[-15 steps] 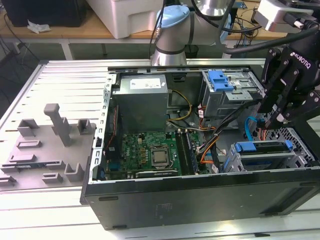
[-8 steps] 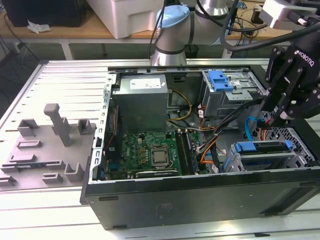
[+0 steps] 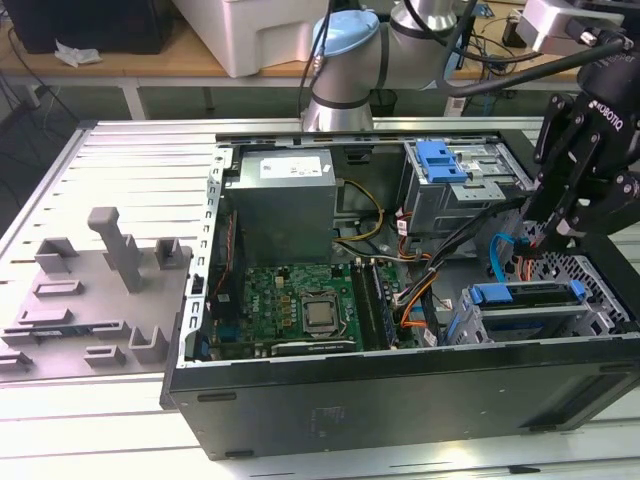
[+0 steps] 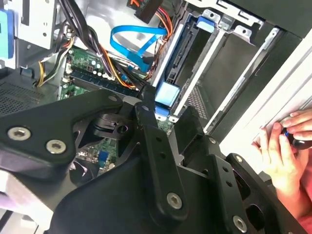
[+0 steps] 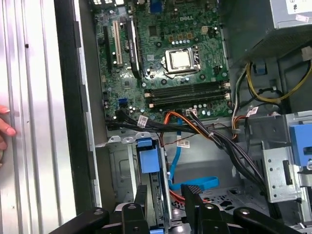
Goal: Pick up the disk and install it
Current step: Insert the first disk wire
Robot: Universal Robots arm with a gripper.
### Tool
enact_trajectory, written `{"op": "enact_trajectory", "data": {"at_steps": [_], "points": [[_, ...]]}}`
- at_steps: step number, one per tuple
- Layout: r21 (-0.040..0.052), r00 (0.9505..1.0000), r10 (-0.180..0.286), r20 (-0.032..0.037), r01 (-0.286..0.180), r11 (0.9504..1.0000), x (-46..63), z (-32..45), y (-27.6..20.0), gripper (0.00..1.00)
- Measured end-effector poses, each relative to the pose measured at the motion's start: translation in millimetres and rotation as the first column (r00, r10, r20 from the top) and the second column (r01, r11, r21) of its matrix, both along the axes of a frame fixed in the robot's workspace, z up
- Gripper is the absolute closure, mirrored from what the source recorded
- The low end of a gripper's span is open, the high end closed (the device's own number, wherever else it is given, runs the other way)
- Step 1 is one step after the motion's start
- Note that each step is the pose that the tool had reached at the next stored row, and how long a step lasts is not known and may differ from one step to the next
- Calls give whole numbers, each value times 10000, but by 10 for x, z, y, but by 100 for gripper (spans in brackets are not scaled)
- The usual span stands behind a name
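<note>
One pincer (image 5: 165,191): released, over the disk (image 5: 147,156).
Second wrist view: hand (image 4: 285,146) beside pincer, outside case (image 3: 400,400).

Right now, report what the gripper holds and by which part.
Nothing, as far as shows: the gripper has its jaws open above the disk, clear of its blue-framed edge.

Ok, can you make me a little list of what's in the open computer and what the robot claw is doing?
gripper: black robot gripper, fingers apart, right over the disk's bay
disk: flat silver disk in a blue plastic frame, standing on edge in the metal bay
case: black metal computer case, lying on its side, open
board: green circuit board, on the case floor
person: a hand outside the case edge
</note>
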State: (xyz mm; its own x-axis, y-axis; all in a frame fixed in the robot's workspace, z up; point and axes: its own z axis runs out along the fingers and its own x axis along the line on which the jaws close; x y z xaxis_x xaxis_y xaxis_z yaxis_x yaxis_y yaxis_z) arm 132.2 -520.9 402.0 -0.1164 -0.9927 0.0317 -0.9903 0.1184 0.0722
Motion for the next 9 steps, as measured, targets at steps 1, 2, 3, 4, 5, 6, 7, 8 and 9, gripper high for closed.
{"op": "enact_trajectory", "data": {"at_steps": [1, 2, 3, 4, 5, 6, 7, 8, 9], "points": [[-105, 10000, -25, 0, 25, 9999, 10, -2, 11, 56], [-215, 10000, -49, 0, 49, 9998, 19, -4, 19, 56], [-292, 10000, -66, 1, 66, 9996, 26, -5, 24, 56], [-410, 9999, -102, 2, 102, 9991, 39, -6, 35, 56], [-452, 9999, -121, 2, 121, 9989, 45, -7, 42, 56], [-493, 9999, -140, 3, 140, 9987, 51, -8, 50, 56], [-539, 9999, -166, 4, 166, 9984, 59, -9, 60, 56], [-576, 9998, -188, 4, 188, 9982, 65, -11, 69, 56], [-671, 9997, -253, 6, 253, 9974, 84, -13, 98, 56]]}}
